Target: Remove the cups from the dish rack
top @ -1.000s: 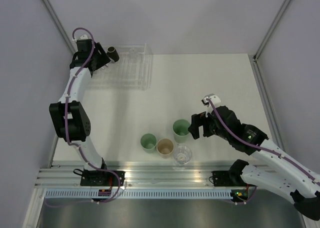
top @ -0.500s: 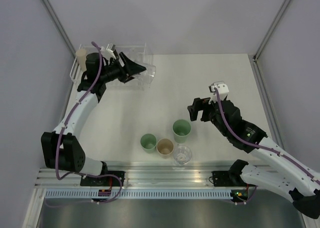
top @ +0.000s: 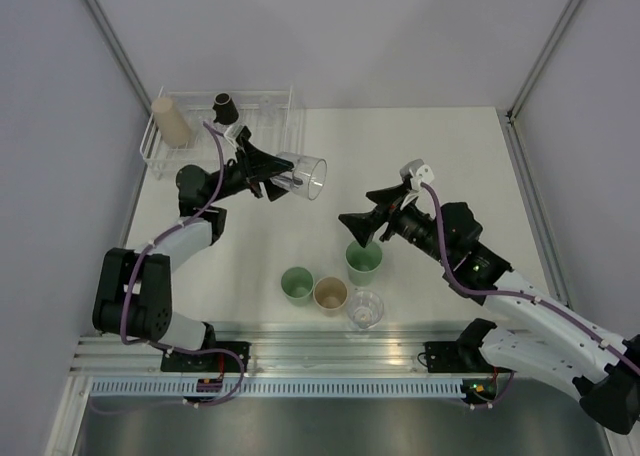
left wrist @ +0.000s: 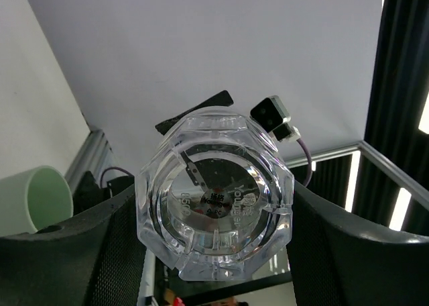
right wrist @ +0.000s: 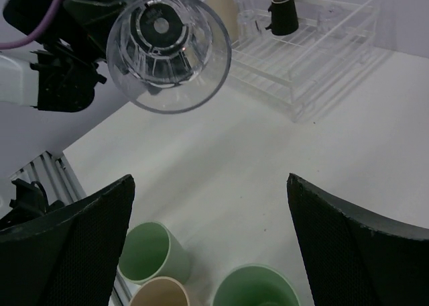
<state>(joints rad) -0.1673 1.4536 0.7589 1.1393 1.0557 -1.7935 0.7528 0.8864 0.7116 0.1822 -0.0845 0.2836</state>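
My left gripper (top: 278, 174) is shut on the base of a clear cup (top: 303, 175), held sideways in the air between the dish rack (top: 283, 134) and the table's middle. In the left wrist view the clear cup's base (left wrist: 214, 197) fills the gap between the fingers (left wrist: 74, 252). A tan cup (top: 172, 121) and a small black cup (top: 226, 107) stand in the rack. My right gripper (top: 358, 222) is open and empty above a green cup (top: 363, 260), facing the clear cup (right wrist: 169, 54).
Near the front edge stand another green cup (top: 297, 284), a tan cup (top: 330, 293) and a clear cup (top: 366, 309). The right wrist view shows the rack (right wrist: 315, 58) with the black cup (right wrist: 283, 14) at the back. Frame posts rise at both back corners.
My left arm has swung the clear cup out from over the rack, rightward and nearer the middle. My right gripper has turned and moved left, over the green cup.
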